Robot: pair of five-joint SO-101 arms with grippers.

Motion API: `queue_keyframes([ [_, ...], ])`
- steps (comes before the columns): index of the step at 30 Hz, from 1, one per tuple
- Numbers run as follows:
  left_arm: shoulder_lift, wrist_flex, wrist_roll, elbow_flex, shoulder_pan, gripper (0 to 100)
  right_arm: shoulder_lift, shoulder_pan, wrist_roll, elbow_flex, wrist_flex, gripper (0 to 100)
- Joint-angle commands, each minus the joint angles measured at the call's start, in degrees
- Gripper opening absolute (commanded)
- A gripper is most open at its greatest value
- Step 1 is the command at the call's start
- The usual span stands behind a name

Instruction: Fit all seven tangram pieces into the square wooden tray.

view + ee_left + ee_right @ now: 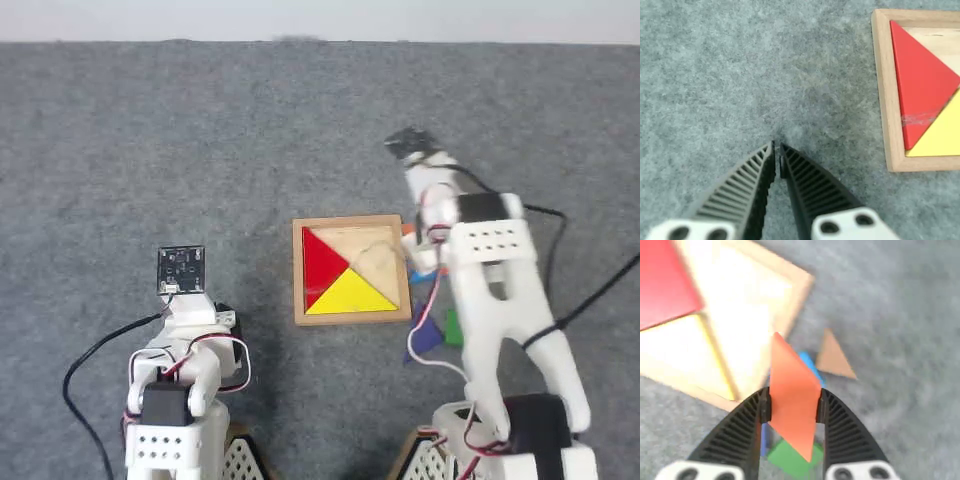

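The square wooden tray [350, 221] lies mid-table with a red triangle [321, 264] and a yellow triangle [350, 295] seated in its left and front parts. My right gripper [792, 396] is shut on an orange parallelogram [794, 410], held above the carpet just off the tray's right edge [801, 290]. Under it lie a blue piece [808, 363], a green piece [790, 462] and a tan triangle [834, 360]. My left gripper [776, 145] is shut and holds nothing, low over the carpet left of the tray [882, 90].
Grey carpet covers the table. Green [453, 326] and blue [425, 340] pieces lie beside the right arm's base side of the tray. Cables trail from both arms near the front edge.
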Motion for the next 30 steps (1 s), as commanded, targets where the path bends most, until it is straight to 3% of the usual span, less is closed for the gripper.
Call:
queue_keyframes([
  [1,-1.14,0.09,-0.62,-0.66,-0.35,1,1.36,-6.29,2.55,-4.04,-1.19,0.7],
  [10,-1.14,0.09,-0.62,-0.66,-0.35,1,19.03,-14.73,2.99,-18.37,-3.21,0.7],
  [25,-1.14,0.09,-0.62,-0.66,-0.35,1,42.95,-16.75,-2.55,-38.59,-2.59,1.3],
  [30,-1.14,0.09,-0.62,-0.66,-0.35,1,43.56,-16.31,-2.55,-38.59,-2.59,14.8],
])
